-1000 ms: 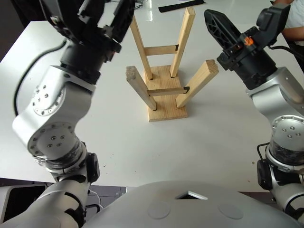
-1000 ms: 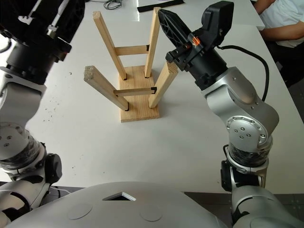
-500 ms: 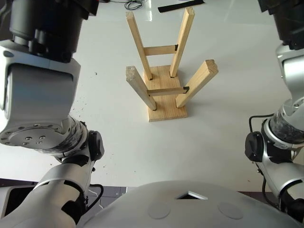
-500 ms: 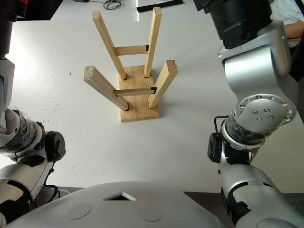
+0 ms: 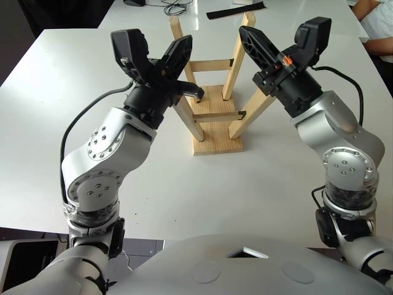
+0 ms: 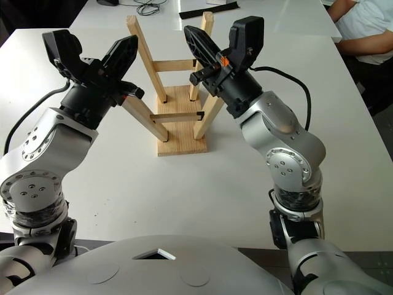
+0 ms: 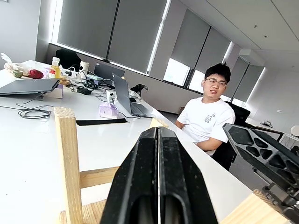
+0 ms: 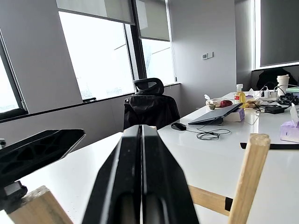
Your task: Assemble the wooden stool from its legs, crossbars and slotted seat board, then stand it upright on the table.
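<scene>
The wooden stool stands upside down on the white table (image 5: pixel 80 80), its seat board (image 5: pixel 216 140) flat on the top and its legs pointing up. Crossbars (image 5: pixel 212 64) join the far pair and the near pair (image 5: pixel 216 115). My left gripper (image 5: pixel 184 44) is shut and empty, lying just over the top of the near-left leg (image 6: pixel 144 114). My right gripper (image 5: pixel 244 32) is shut and empty too, just above the end of the near-right leg (image 5: pixel 253 112). The far-right leg (image 5: pixel 236 55) rises between the two grippers. Each wrist view shows its own shut fingers (image 7: pixel 159 186) (image 8: pixel 140 186) with a far leg (image 7: pixel 67 158) behind them.
A black strip (image 5: pixel 236 8) and cables (image 5: pixel 175 6) lie at the table's far edge. There is open table in front of the stool and on both sides.
Half a second ago both arms were raised with the grippers out of the eye views. Now both have come down close over the near legs. The stool has not moved.
</scene>
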`<move>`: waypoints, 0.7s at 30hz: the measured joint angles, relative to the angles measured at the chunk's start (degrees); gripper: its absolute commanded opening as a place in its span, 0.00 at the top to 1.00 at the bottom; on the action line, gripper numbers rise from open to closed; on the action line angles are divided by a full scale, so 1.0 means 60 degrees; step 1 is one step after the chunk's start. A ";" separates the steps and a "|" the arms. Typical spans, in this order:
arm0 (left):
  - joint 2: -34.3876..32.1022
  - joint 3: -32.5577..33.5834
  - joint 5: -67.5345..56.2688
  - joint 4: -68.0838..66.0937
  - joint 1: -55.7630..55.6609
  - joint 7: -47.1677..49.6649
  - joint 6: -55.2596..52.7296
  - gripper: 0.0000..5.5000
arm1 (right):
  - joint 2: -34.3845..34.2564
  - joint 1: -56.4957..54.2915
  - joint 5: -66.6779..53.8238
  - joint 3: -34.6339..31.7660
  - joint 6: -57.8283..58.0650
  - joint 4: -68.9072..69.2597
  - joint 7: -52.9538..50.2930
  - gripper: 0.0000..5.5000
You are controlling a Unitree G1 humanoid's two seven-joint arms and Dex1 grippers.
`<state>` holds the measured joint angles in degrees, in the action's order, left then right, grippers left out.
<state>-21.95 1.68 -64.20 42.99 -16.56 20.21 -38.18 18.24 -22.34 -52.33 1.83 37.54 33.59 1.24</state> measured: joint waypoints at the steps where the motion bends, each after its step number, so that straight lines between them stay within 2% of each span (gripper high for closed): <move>1: 0.0004 0.0331 -0.0291 -0.0170 -0.0058 0.0090 0.0066 1.00 | -0.0061 -0.0175 -0.0425 -0.0331 0.0070 -0.0092 -0.0144 1.00; 3: -0.0001 0.1149 -0.1128 -0.0199 -0.0626 0.0375 0.0500 1.00 | -0.0119 -0.0874 -0.1298 -0.1183 0.0023 -0.0176 -0.0536 1.00; 4: -0.0064 0.1792 -0.1911 -0.0053 -0.1506 0.0506 0.1065 1.00 | -0.0148 -0.1545 -0.2062 -0.1780 -0.0188 -0.0154 -0.0776 1.00; 6: -0.0466 0.2473 -0.2832 0.0194 -0.2378 0.0632 0.1524 1.00 | 0.0036 -0.2135 -0.2762 -0.2302 -0.0284 -0.0047 -0.0942 1.00; 8: -0.0961 0.2640 -0.3350 0.0251 -0.2328 0.0790 0.1455 1.00 | 0.0372 -0.1987 -0.2840 -0.2351 -0.0135 0.0076 -0.0895 1.00; 10: -0.1328 0.2104 -0.3002 0.0278 -0.1523 0.0760 0.0986 1.00 | 0.0687 -0.1131 -0.2235 -0.1694 0.0151 0.0261 -0.0599 1.00; 11: -0.1355 0.1479 -0.2531 0.0271 -0.0737 0.0669 0.0613 1.00 | 0.0842 -0.0377 -0.1660 -0.0971 0.0372 0.0264 -0.0377 1.00; 14: -0.1086 0.0066 -0.1111 0.0218 0.0578 0.0151 0.0417 1.00 | 0.1048 0.0520 -0.0174 0.0056 0.0010 0.0430 0.0180 1.00; 18: -0.0827 -0.0456 0.0242 0.0194 0.0761 -0.0475 0.0814 1.00 | 0.0852 0.0523 0.0477 0.0132 -0.0318 0.0274 0.0431 1.00; 21: -0.0640 0.0043 -0.0264 0.0170 0.0836 -0.0868 0.1018 1.00 | 0.0458 0.0318 -0.1059 -0.0708 -0.0173 -0.0049 0.0495 1.00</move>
<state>-25.79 1.93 -65.78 44.01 -11.54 15.01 -32.07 20.99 -20.43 -58.68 -2.42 36.50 33.29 4.21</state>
